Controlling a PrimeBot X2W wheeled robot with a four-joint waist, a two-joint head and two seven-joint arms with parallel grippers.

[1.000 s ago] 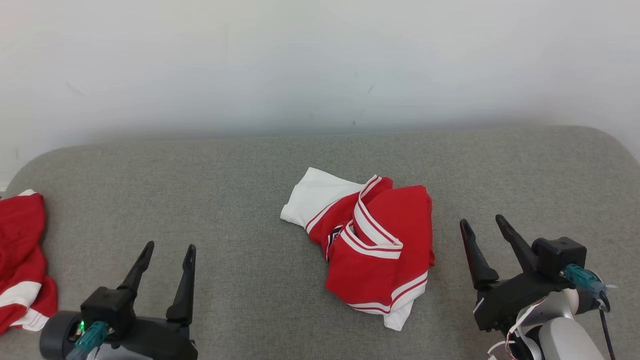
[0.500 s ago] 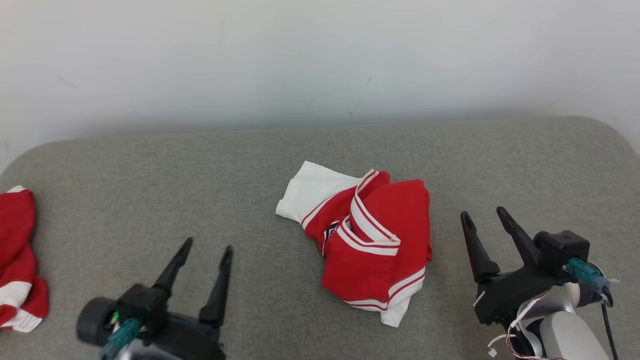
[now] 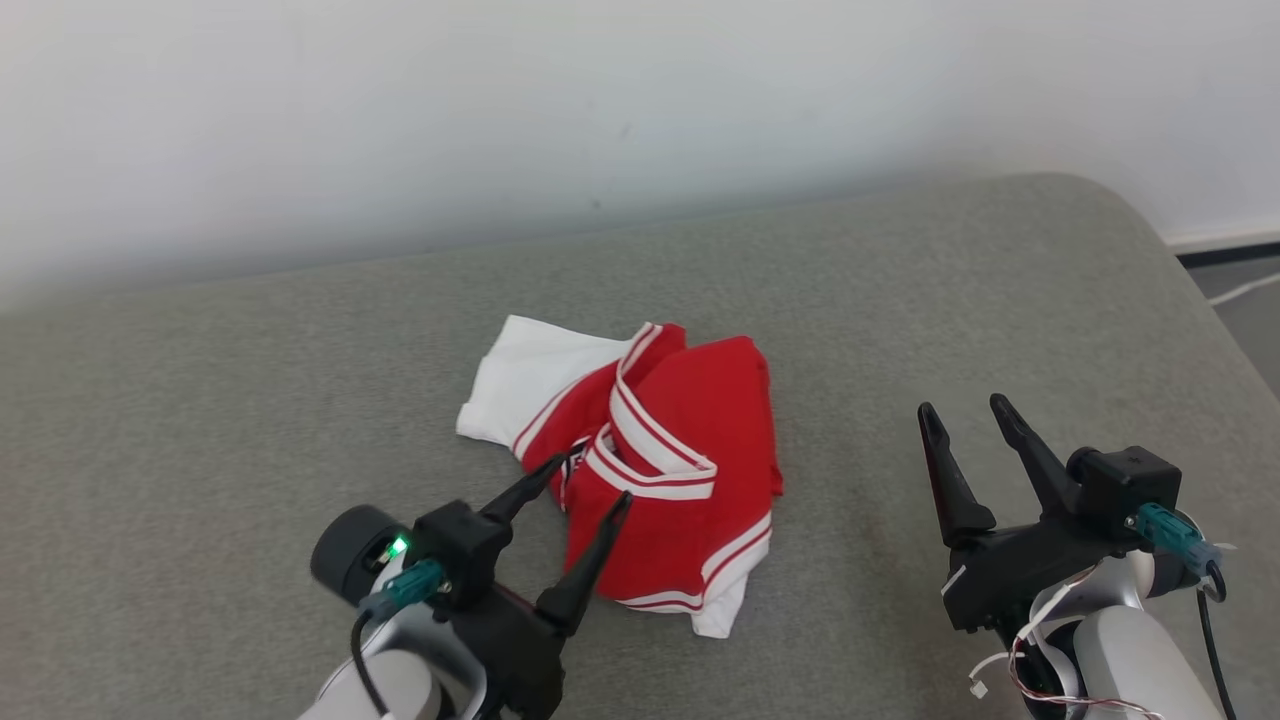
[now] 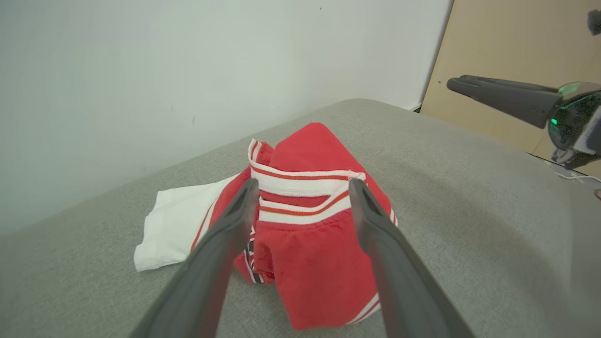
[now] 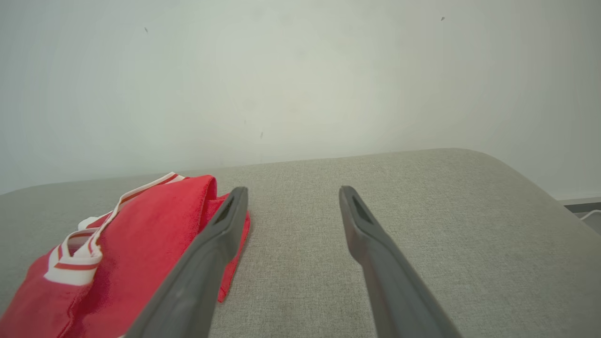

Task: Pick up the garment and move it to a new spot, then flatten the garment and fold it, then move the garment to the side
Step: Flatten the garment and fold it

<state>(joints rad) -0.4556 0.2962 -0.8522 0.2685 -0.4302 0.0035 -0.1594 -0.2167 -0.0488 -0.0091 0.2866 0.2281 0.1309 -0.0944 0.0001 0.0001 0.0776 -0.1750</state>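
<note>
A crumpled red garment [image 3: 665, 480] with white striped trim and a white sleeve lies near the middle of the grey padded surface [image 3: 250, 400]. My left gripper [image 3: 590, 480] is open, its tips over the garment's near-left edge; in the left wrist view the garment [image 4: 305, 225] sits just beyond and between the fingers [image 4: 235, 220]. My right gripper [image 3: 965, 415] stands open to the right of the garment, apart from it, holding nothing. Its wrist view has the garment [image 5: 131, 244] at lower left, beside the left finger [image 5: 220, 234].
The grey surface curves off at the right [image 3: 1150, 250], with floor and a white cable [image 3: 1240, 290] beyond. A pale wall [image 3: 600, 100] runs behind. The left wrist view has a tan panel [image 4: 516, 47] and my right gripper [image 4: 507, 96] at right.
The camera has swung right, and the second red garment at the left has left the picture. My left gripper has moved right and forward to the garment's near edge. The right gripper has barely moved.
</note>
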